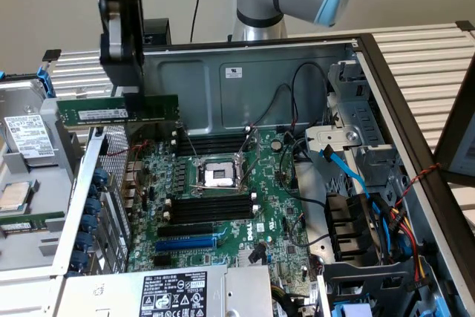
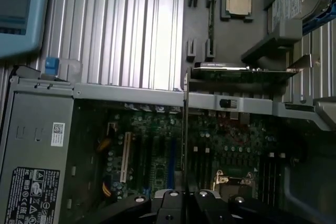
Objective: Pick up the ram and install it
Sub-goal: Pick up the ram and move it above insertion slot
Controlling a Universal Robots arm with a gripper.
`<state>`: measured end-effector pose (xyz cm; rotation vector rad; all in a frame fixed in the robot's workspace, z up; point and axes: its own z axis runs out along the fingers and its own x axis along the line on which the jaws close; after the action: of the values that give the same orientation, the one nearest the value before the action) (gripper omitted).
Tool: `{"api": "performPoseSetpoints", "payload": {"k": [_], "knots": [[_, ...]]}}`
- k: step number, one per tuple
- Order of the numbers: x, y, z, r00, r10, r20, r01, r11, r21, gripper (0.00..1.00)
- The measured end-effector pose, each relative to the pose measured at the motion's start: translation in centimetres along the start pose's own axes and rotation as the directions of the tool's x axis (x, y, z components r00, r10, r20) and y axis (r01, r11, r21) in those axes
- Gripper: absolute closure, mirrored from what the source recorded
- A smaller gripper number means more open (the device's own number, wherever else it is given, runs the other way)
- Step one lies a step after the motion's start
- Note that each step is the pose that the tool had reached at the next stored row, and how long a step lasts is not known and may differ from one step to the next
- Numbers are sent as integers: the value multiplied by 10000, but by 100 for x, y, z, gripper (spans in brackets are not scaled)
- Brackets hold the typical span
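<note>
The ram (image 1: 159, 108) is a long green stick with a white label. It hangs level in the air above the open computer case's corner, at the exterior view's left. My gripper (image 1: 132, 103) comes down from above and is shut on the stick near its middle. In the wrist view the ram (image 2: 185, 129) appears edge-on as a thin line running out from my gripper (image 2: 185, 195), over the motherboard (image 2: 157, 166). The black memory slots (image 1: 210, 208) lie beside the processor socket (image 1: 221, 176), lower than the stick and towards the exterior view's right.
A grey tray (image 1: 67, 183) at the exterior view's left holds a hard drive (image 1: 28, 135), a processor (image 1: 16, 197) and another green stick (image 1: 30, 224). A blue slot (image 1: 189, 243), the power supply (image 1: 174, 291), loose cables (image 1: 371, 206) and the drive cage (image 1: 349, 120) crowd the case.
</note>
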<state>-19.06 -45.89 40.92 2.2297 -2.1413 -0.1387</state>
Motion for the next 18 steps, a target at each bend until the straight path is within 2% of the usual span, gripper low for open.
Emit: {"api": "performPoseSetpoints", "payload": {"k": [3,11,18], "knots": [[3,-134,-13,10000,-6,28,6,10000,-1,87],[-71,-482,-20,10000,-8,37,8,10000,-2,87],[-249,-635,-10,10000,-9,45,9,10000,-2,87]]}}
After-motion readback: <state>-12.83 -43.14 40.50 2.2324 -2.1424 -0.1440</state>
